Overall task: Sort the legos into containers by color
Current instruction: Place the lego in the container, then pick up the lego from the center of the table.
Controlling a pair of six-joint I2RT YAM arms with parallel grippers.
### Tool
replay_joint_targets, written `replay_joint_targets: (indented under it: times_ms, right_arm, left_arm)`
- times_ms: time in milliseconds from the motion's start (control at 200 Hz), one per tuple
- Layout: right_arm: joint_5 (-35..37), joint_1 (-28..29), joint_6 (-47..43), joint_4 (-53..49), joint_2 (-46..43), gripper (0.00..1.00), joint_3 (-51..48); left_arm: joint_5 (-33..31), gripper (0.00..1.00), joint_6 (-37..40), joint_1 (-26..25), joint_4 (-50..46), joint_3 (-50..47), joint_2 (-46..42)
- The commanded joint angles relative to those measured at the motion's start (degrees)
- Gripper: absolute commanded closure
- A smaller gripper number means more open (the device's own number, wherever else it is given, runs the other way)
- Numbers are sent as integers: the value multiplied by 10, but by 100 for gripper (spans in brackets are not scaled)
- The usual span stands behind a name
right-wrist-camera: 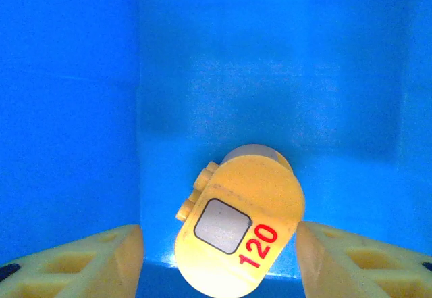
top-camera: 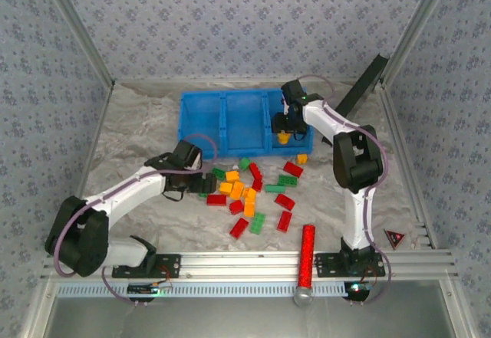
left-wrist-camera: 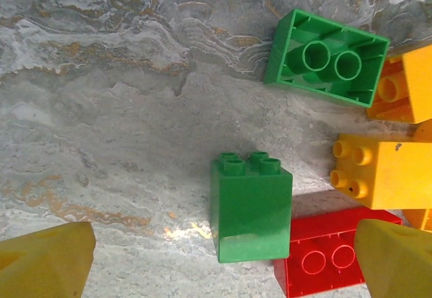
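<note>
From above, can make out the blue tray [top-camera: 201,123] at the far side of the table [top-camera: 130,150], split into three compartments, with the right claw [top-camera: 285,134] low at the near edge of the rightmost one. Through the right wrist camera, find that claw spread open between blue walls, with an orange-yellow rounded piece [right-wrist-camera: 239,240] tilted between the fingertips [right-wrist-camera: 74,264], marked with a red "120" and a grey square. Not clamped, going by the strip of blue on its left side; cannot tell whether brushing the right tip; cropped at its lower end by the frame edge. Through the left wrist camera, find the left claw [left-wrist-camera: 223,247] open wide just above the table, gripping nothing, its yellow tips cropped at the bottom corners. Between them, apart from both, a green brick [left-wrist-camera: 250,207]; just beside it a red brick [left-wrist-camera: 317,261], partly hidden behind the right tip. Farther off, an upturned green brick [left-wrist-camera: 327,58] showing its hollow underside, and an orange-yellow brick [left-wrist-camera: 381,173]. From above again, see the remaining legos [top-camera: 249,204] scattered mid-table in red, green and orange-yellow, too small and crowded to count. Near the front rail, a red cylinder [top-camera: 307,250].
</note>
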Motion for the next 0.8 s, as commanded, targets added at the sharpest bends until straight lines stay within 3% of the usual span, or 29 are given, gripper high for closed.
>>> replay_joint_targets:
  times_ms: [0, 465, 795]
  right_arm:
    - [-7, 4, -4, -18, -43, 36, 17]
    - [-2, 37, -11, -43, -155, 28, -45]
    - [-3, 75, 26, -76, -225, 27, -147]
  left_arm:
    - [-9, 4, -3, -7, 17, -2, 16]
    - [-11, 21, -10, -14, 40, 7, 95]
    - [-3, 53, -10, -14, 52, 10, 124]
